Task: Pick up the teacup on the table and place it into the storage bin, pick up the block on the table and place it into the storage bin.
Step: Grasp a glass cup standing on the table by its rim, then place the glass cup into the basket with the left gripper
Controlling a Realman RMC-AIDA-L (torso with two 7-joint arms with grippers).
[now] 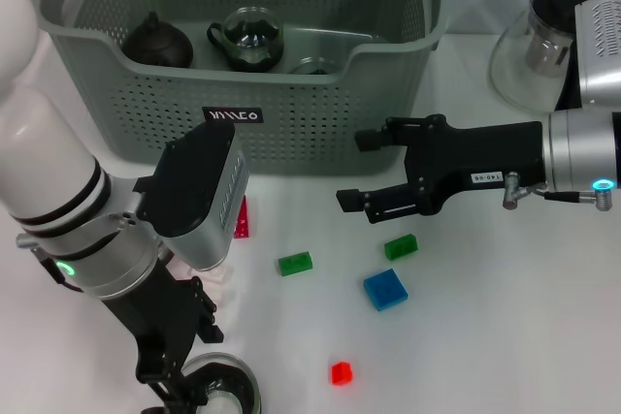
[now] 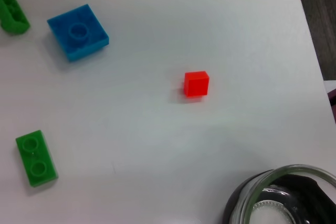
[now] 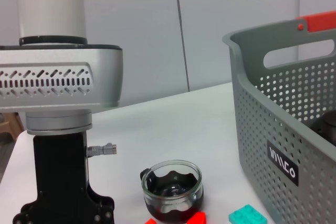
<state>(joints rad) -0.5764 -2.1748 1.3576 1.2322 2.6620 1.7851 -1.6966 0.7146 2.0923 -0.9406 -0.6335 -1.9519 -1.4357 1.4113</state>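
A glass teacup (image 1: 223, 387) holding something dark stands at the table's near edge; it also shows in the left wrist view (image 2: 286, 198) and the right wrist view (image 3: 172, 188). My left gripper (image 1: 175, 383) hangs right beside it, pointing down. Small blocks lie mid-table: red block (image 1: 340, 372) (image 2: 196, 84), blue block (image 1: 385, 289) (image 2: 79, 31), two green blocks (image 1: 295, 263) (image 1: 400, 246) and a magenta block (image 1: 242, 219). My right gripper (image 1: 364, 172) hovers open and empty above the table, just in front of the storage bin (image 1: 320, 133) (image 3: 283, 129).
Inside the bin sit a dark teapot (image 1: 155, 41) and a glass cup with a handle (image 1: 250, 38). A glass pitcher with a metal strainer (image 1: 539, 41) stands at the back right. My left arm's silver wrist housing (image 1: 199, 206) looms over the magenta block.
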